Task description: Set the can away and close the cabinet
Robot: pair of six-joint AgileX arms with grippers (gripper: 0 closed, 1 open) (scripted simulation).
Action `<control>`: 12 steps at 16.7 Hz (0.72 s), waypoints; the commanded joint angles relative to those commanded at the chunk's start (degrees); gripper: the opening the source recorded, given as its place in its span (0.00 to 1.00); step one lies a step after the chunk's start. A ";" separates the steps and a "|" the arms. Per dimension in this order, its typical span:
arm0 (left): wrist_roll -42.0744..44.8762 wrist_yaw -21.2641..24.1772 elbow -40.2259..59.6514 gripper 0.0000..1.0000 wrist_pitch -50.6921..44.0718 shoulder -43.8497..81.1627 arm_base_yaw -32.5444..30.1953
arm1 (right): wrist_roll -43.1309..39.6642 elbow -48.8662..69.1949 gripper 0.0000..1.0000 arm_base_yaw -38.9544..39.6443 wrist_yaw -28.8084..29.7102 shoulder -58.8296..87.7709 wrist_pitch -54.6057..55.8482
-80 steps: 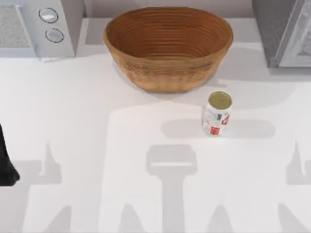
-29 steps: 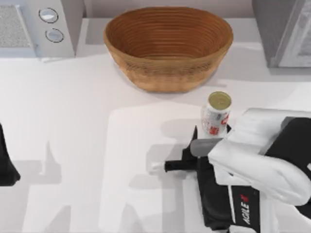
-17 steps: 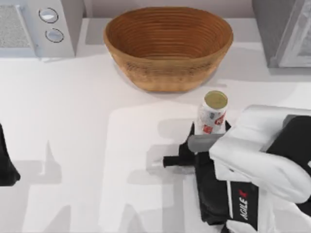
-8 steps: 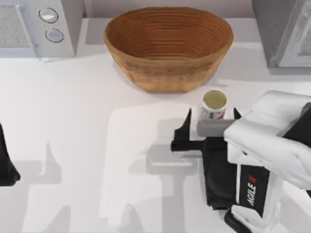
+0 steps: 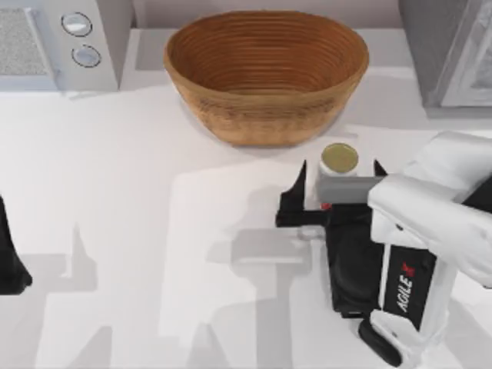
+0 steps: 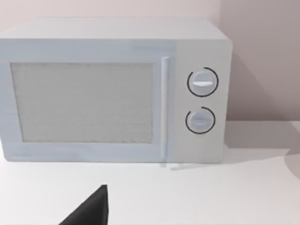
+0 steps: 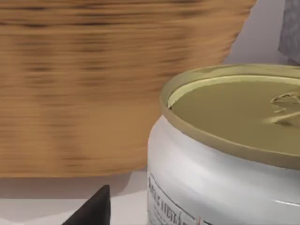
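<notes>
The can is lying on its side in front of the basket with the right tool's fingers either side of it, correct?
Not quite. The can stands upright, its gold lid facing up, as the top view shows. The rest holds: it is in front of the basket, and the right tool has a finger on either side of it, spread open.

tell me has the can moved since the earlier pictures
Yes. In the top view the can now sits nearer the basket, between the right gripper's open jaws.
</notes>
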 joint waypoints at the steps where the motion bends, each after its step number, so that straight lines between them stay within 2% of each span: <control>1: 0.00 0.00 0.00 1.00 0.00 0.00 0.00 | 0.00 0.08 1.00 -0.16 -0.16 -0.04 -0.12; 6: 0.00 0.00 0.00 1.00 0.00 0.00 0.00 | 0.00 0.12 1.00 -0.24 -0.24 -0.06 -0.18; 12: 0.00 0.00 0.00 1.00 0.00 0.00 0.00 | 0.00 0.12 0.55 -0.24 -0.24 -0.06 -0.18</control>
